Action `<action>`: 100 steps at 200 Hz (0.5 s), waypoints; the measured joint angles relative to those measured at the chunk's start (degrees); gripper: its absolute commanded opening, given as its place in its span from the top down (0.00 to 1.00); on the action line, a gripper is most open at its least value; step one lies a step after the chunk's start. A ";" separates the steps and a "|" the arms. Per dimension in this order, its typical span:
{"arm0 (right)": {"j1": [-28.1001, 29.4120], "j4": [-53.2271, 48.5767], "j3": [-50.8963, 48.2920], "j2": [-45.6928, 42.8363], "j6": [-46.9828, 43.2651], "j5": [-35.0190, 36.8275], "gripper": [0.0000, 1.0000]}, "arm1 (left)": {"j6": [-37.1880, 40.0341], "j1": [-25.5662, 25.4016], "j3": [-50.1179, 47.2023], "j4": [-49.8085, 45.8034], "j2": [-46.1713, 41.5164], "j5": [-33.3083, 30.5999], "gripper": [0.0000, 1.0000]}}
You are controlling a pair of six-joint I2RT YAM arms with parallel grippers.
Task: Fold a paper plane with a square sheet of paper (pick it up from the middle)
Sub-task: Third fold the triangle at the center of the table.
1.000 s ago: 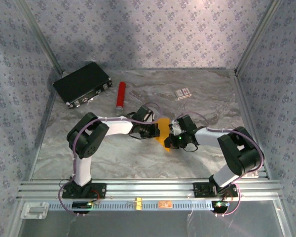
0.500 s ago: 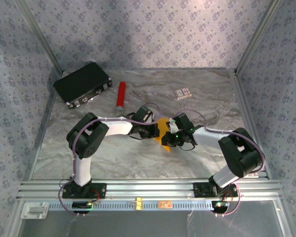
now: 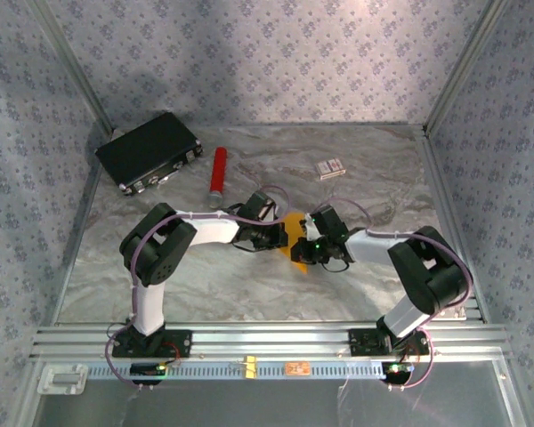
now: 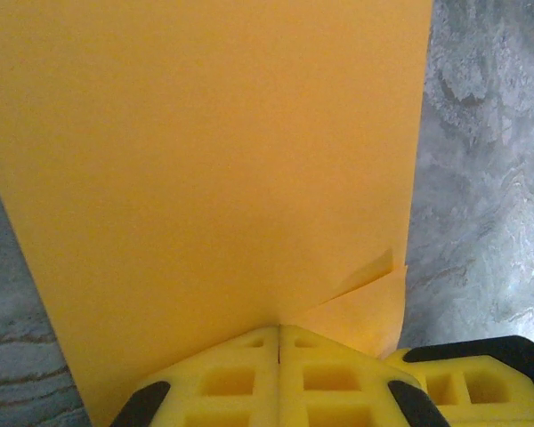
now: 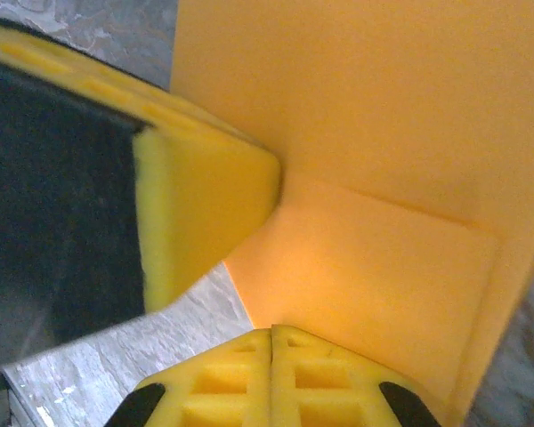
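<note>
- Left gripper (image 3: 283, 238): jaws seen pressed together in the left wrist view, clamped on the near edge of the square sheet of paper (image 4: 214, 160). The orange-yellow sheet is spread straight ahead of the fingertips. A short folded flap is seen just right of them.
- Right gripper (image 3: 304, 249): jaws pressed together in the right wrist view, clamped on the same sheet. A creased, folded-over panel is seen directly ahead of the fingertips.
- A yellow pad (image 5: 205, 196) of the left gripper is seen ahead and to the left of the right fingertips, touching the paper.
- From above, the two grippers are seen tip to tip with the sheet between them. Whether its lower edge touches the table (image 3: 205, 285) cannot be told.
- Well beyond the left gripper: red cylinder (image 3: 218, 172) and black case (image 3: 149, 149). Beyond the right gripper: small white-and-red box (image 3: 330, 167).
</note>
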 measured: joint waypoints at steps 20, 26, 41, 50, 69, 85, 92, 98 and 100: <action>-0.44 -0.26 -2.27 -2.45 -0.02 0.20 0.95 | -0.13 -0.15 -0.02 0.00 0.00 0.15 1.00; -0.61 -0.48 -2.84 -3.17 -0.02 0.24 0.95 | -0.13 -0.15 -0.02 0.00 0.00 0.15 1.00; -0.85 -1.44 -3.72 -4.66 -0.02 0.42 0.95 | -0.13 -0.15 -0.02 0.00 0.00 0.15 1.00; -0.90 -2.03 -3.80 -5.25 0.00 0.37 0.95 | -0.13 -0.15 -0.02 0.00 0.00 0.15 1.00; -0.81 -2.27 -3.58 -5.60 0.02 0.17 0.94 | -0.13 -0.15 -0.02 -0.02 0.00 0.15 1.00; -0.55 -2.19 -2.67 -5.20 0.11 -0.26 0.94 | -0.13 -0.15 -0.02 0.00 0.00 0.15 1.00; -0.37 -1.97 -1.95 -4.61 0.26 -0.55 0.94 | -0.13 -0.15 -0.02 0.00 0.00 0.15 1.00; -0.24 -1.64 -1.31 -4.00 0.37 -0.70 0.94 | -0.13 -0.15 -0.02 0.00 0.00 0.15 1.00; -0.15 -1.46 -1.05 -3.67 0.50 -0.74 0.94 | -0.13 -0.15 -0.02 0.00 0.00 0.15 1.00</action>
